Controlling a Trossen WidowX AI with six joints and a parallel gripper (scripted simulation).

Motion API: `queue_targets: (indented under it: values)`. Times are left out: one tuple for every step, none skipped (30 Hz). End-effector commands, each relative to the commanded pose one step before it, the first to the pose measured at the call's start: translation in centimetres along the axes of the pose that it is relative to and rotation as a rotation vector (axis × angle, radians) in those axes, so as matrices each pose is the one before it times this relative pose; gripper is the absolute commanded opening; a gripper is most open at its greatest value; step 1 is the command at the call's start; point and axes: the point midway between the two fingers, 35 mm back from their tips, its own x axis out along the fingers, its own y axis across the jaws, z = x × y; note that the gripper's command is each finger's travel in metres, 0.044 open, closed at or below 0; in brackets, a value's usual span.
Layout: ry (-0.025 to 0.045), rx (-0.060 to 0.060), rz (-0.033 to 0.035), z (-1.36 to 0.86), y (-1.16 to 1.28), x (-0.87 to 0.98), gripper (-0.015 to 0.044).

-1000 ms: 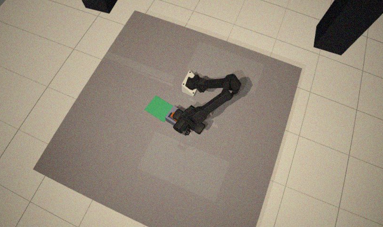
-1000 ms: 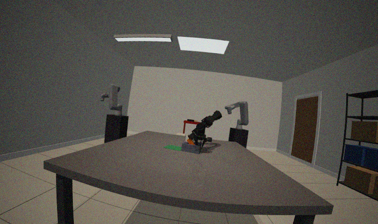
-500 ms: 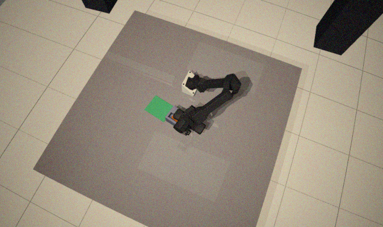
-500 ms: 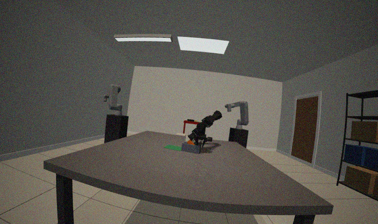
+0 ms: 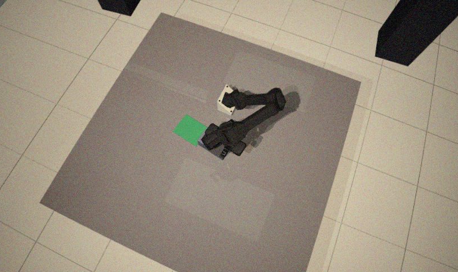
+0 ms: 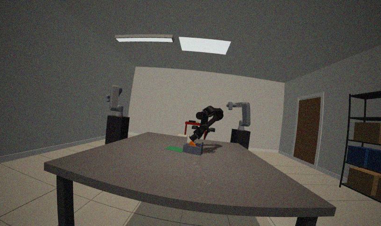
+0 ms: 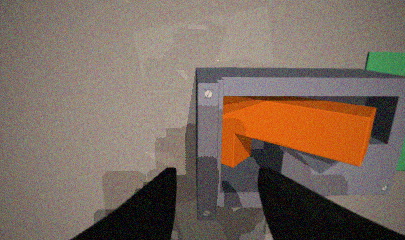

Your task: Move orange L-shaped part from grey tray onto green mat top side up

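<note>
The grey tray stands beside the green mat. The orange part is tilted in the pocket: its long end, on the mat side, is raised above the tray, and its L-shaped end is low at the opposite end. My gripper is partly open with nothing between its fingers. In the wrist view its fingertips appear either side of the tray's end wall, off the orange part. In the top view the arm hides the part and much of the tray.
The arm's pale base plate is on the table behind the tray and mat. The arm reaches over the tray from the right in the top view. The tray's raised walls surround the pocket, with screw heads on the rim.
</note>
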Motion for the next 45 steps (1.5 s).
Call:
queue_targets:
  values:
    - [0.01454, -0.0037, 0.0014, -0.449, -0.19, -1.831, 0.018]
    - [0.0, 0.0, 0.0, 0.0, 0.0, 0.0, 0.018]
    - [0.0, 0.0, 0.0, 0.0, 0.0, 0.0, 0.018]
    - [0.0, 0.0, 0.0, 0.0, 0.0, 0.0, 0.018]
    - [-0.01792, 0.0029, 0.00099, 0.246, 0.086, 0.27, 0.018]
    - [0.0, 0.0, 0.0, 0.0, 0.0, 0.0, 0.018]
    - [0.0, 0.0, 0.0, 0.0, 0.0, 0.0, 0.018]
    - [0.0, 0.0, 0.0, 0.0, 0.0, 0.0, 0.018]
    - [0.0, 0.0, 0.0, 0.0, 0.0, 0.0, 0.018]
    - [0.0, 0.0, 0.0, 0.0, 0.0, 0.0, 0.018]
    - [0.0, 0.0, 0.0, 0.0, 0.0, 0.0, 0.018]
    - [0.0, 0.0, 0.0, 0.0, 0.0, 0.0, 0.018]
    - [0.0, 0.0, 0.0, 0.0, 0.0, 0.0, 0.018]
    - [0.0, 0.0, 0.0, 0.0, 0.0, 0.0, 0.018]
    - [0.0, 0.0, 0.0, 0.0, 0.0, 0.0, 0.018]
    - [0.0, 0.0, 0.0, 0.0, 0.0, 0.0, 0.018]
    - [0.0, 0.0, 0.0, 0.0, 0.0, 0.0, 0.018]
    - [0.0, 0.0, 0.0, 0.0, 0.0, 0.0, 0.018]
    - [0.0, 0.0, 0.0, 0.0, 0.0, 0.0, 0.018]
    - [0.0, 0.0, 0.0, 0.0, 0.0, 0.0, 0.018]
    - [0.0, 0.0, 0.0, 0.0, 0.0, 0.0, 0.018]
    - [0.0, 0.0, 0.0, 0.0, 0.0, 0.0, 0.018]
    - [0.0, 0.0, 0.0, 0.0, 0.0, 0.0, 0.018]
    - [0.0, 0.0, 0.0, 0.0, 0.0, 0.0, 0.018]
    - [0.0, 0.0, 0.0, 0.0, 0.0, 0.0, 0.018]
    - [0.0, 0.0, 0.0, 0.0, 0.0, 0.0, 0.018]
    - [0.0, 0.0, 0.0, 0.0, 0.0, 0.0, 0.018]
    - [0.0, 0.0, 0.0, 0.0, 0.0, 0.0, 0.018]
    - [0.0001, -0.0145, -0.0002, 0.018, -0.069, -0.004, 0.0206]
    - [0.00021, -0.0277, -0.00037, 0.033, -0.133, -0.007, 0.0233]
    - [0.00034, -0.0413, -0.00052, 0.042, -0.2, -0.01, 0.0259]
    - [0.0005, -0.0556, -0.00064, 0.043, -0.272, -0.014, 0.028]
    - [0.00066, -0.066, -0.00066, 0.029, -0.325, -0.016, 0.028]
    - [0.00082, -0.0756, -0.00062, 0.003, -0.374, -0.018, 0.028]
    - [0.00094, -0.0813, -0.0005, -0.033, -0.4, -0.018, 0.028]
    - [0.001, -0.0832, -0.00032, -0.073, -0.404, -0.018, 0.028]
    - [0.00101, -0.0836, -0.00013, -0.113, -0.396, -0.017, 0.028]
    - [0.001, -0.0836, 0.00006, -0.151, -0.383, -0.016, 0.028]
    - [0.00095, -0.0837, 0.00024, -0.188, -0.366, -0.015, 0.028]
    - [0.00088, -0.0838, 0.00042, -0.224, -0.345, -0.014, 0.028]
    - [0.00079, -0.0838, 0.00058, -0.256, -0.321, -0.013, 0.028]
    - [0.00068, -0.0839, 0.00073, -0.287, -0.294, -0.011, 0.028]
    - [0.00054, -0.0839, 0.00087, -0.314, -0.264, -0.01, 0.028]
    - [0.00038, -0.084, 0.00098, -0.339, -0.231, -0.009, 0.028]
    - [0.00021, -0.0841, 0.00107, -0.36, -0.197, -0.008, 0.028]
